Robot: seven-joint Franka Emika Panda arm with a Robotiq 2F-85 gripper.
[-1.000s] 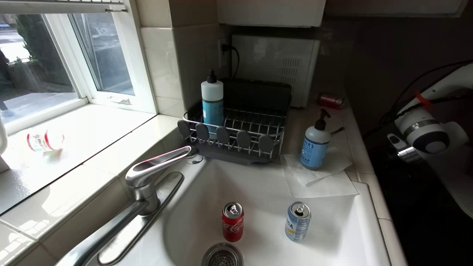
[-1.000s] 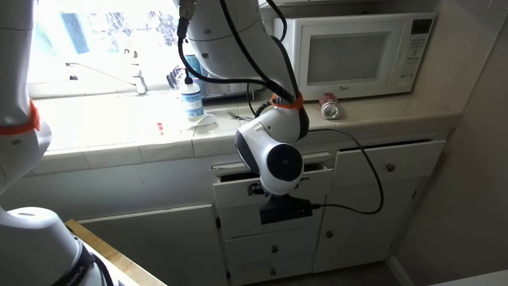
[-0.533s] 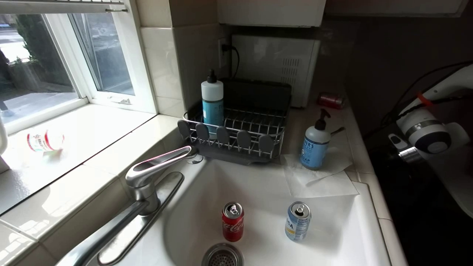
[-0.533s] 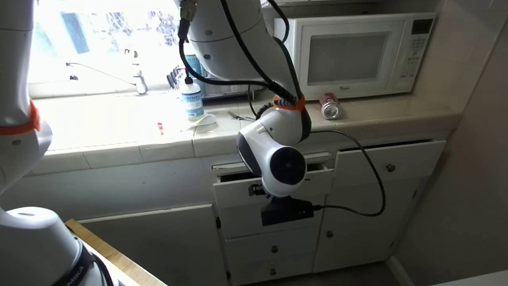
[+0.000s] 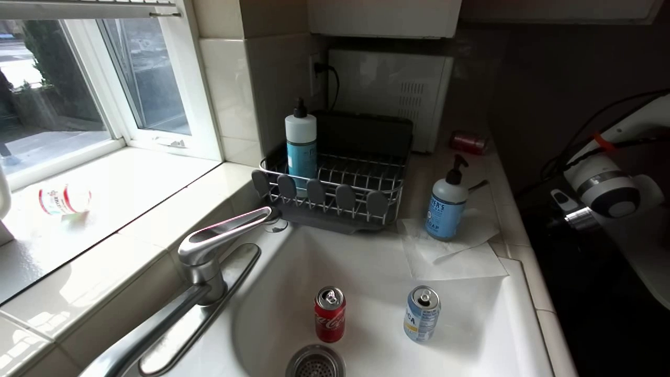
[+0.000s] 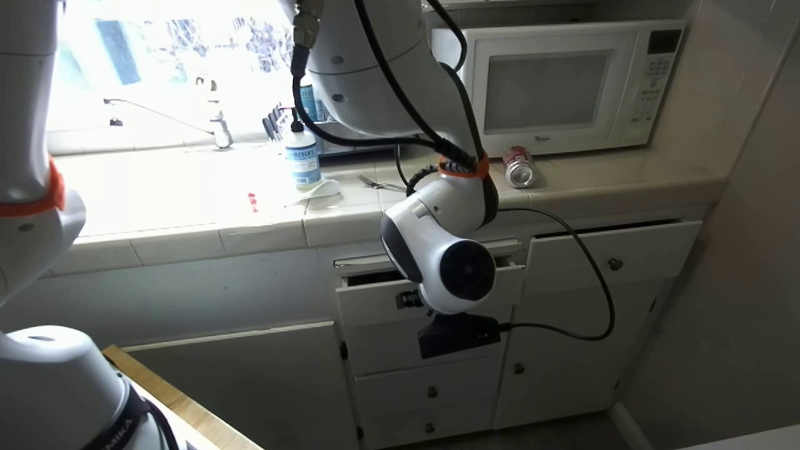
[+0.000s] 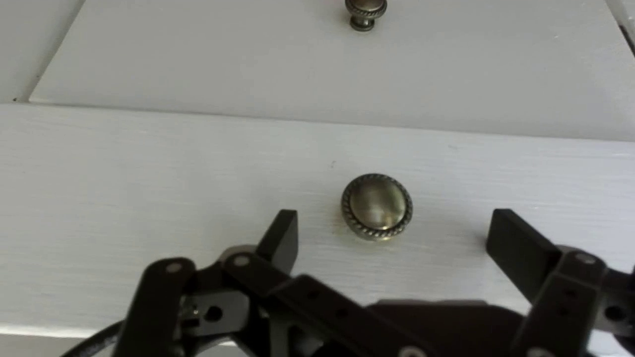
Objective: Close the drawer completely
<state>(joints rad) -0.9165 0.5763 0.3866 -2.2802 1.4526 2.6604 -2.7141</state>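
Observation:
The drawer (image 6: 369, 305) is a pale drawer front under the counter, partly pulled out, with a dark gap along its top edge. In the wrist view its front (image 7: 149, 198) fills the middle and carries a round brass knob (image 7: 377, 204). My gripper (image 7: 396, 233) is open, one finger on each side of the knob and apart from it. The fingertips look close to the drawer front; contact cannot be told. In an exterior view one dark finger (image 6: 409, 299) shows before the drawer, and the arm's wrist hides the knob and the other finger.
Another drawer (image 6: 615, 259) at the right is also slightly open. A lower drawer (image 6: 431, 378) with a knob lies below. The tiled counter edge (image 6: 340, 228) overhangs the drawers. A cable (image 6: 600, 300) loops right of the wrist. A soap bottle (image 6: 302, 156) and a can (image 6: 520, 167) are on the counter.
The arm and gripper have moved a little to the right and slightly down in an exterior view. The drawer has not visibly moved.

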